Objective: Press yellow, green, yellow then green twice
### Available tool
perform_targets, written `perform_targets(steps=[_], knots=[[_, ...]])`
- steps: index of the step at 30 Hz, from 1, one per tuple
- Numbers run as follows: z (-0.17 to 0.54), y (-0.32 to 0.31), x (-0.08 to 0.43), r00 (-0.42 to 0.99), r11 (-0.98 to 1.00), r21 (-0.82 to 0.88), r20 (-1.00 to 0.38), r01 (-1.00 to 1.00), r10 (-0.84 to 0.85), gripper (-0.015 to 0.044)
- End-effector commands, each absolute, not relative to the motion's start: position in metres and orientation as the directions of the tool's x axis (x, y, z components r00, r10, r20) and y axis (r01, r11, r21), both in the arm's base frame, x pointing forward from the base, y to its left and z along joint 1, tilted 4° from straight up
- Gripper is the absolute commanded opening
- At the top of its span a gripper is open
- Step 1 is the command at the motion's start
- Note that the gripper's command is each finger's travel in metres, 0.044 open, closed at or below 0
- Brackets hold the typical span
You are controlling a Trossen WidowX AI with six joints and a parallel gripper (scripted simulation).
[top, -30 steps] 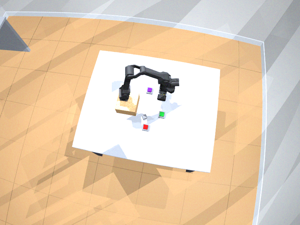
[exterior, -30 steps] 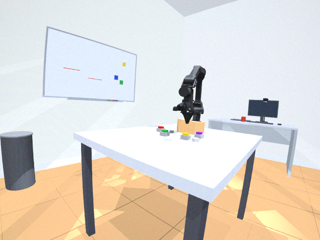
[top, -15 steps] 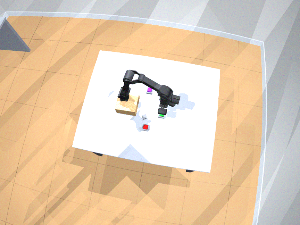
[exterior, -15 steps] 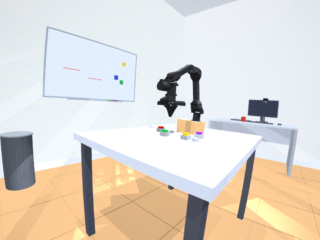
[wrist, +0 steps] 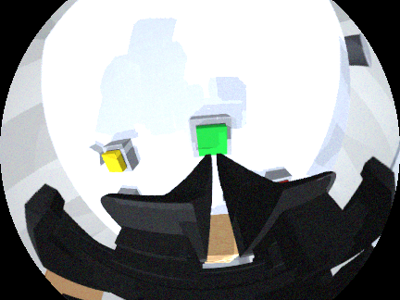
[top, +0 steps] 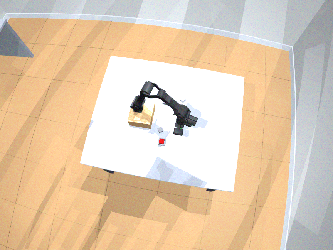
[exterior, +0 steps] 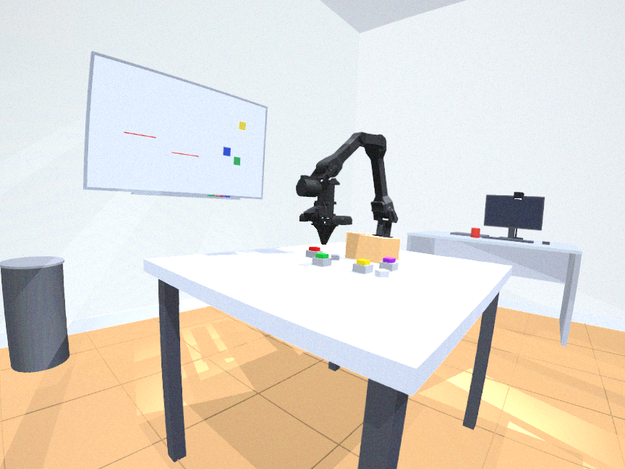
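Observation:
The green button (exterior: 322,255) sits on its grey base on the white table, and the yellow button (exterior: 363,262) lies to its right. My gripper (exterior: 322,240) is shut and empty, pointing straight down just above the green button, with a small gap between them. In the wrist view the green button (wrist: 213,139) lies right at the closed fingertips (wrist: 215,161), and the yellow button (wrist: 115,161) is off to the left. From above, the gripper (top: 178,131) hides most of the green button, and the arm hides the yellow one.
A red button (top: 161,141) and a purple button (exterior: 388,260) are on the table too. A small grey block (top: 160,129) lies near the red button and a white block (exterior: 382,272) near the purple one. The arm stands on a wooden base (top: 141,117).

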State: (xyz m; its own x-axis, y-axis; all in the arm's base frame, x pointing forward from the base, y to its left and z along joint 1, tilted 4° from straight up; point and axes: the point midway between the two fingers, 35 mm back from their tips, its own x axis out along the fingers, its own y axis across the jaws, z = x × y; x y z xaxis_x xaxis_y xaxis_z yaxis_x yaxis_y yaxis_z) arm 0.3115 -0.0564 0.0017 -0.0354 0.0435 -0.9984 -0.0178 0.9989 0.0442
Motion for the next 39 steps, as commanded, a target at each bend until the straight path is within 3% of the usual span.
perform_targets(steps=[1, 39], knots=[[-0.006, -0.057, 0.312, -0.028, 0.999, 0.037, -0.999, -0.025, 0.037, 0.002], [-0.041, -0.056, 0.311, -0.029, 0.999, 0.037, -0.999, -0.025, 0.037, 0.002]])
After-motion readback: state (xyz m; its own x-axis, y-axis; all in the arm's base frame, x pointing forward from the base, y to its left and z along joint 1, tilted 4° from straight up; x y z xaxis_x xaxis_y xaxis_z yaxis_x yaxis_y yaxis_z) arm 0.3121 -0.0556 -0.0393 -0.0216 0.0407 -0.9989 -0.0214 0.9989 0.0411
